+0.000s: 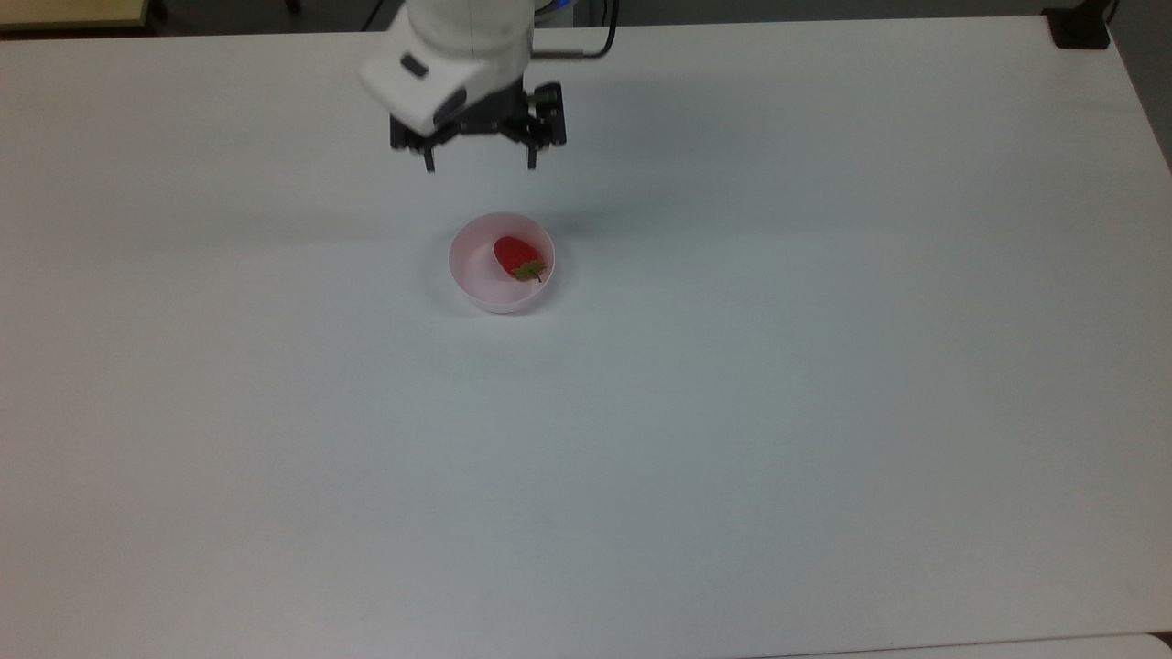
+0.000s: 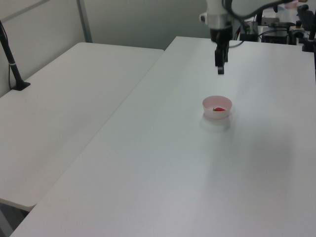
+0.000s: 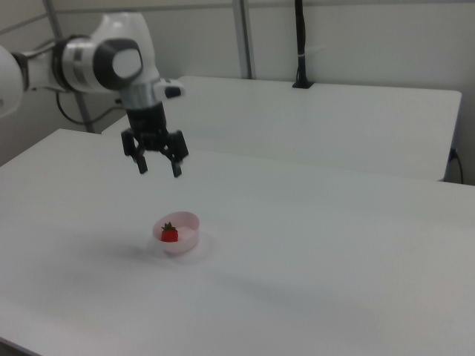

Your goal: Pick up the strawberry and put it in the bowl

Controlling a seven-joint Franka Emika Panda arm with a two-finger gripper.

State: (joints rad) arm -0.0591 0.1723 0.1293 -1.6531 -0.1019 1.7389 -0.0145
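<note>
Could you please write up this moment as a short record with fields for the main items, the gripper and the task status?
strawberry: lying inside the bowl, toward the top view's right side of it, leafy cap toward the bottom of the top view
bowl: pale pink, upright on the white table
gripper: open, holding nothing, raised above the table and clear of the bowl
task status: strawberry is in the bowl; placement looks complete

desk (image 1: 732, 439): broad, white, plain top | second white desk (image 2: 64, 98): just beside it on the left view's left, a narrow gap between | black post (image 2: 11, 61): upright on that second desk | pale partition wall (image 3: 371, 37): behind both
</note>
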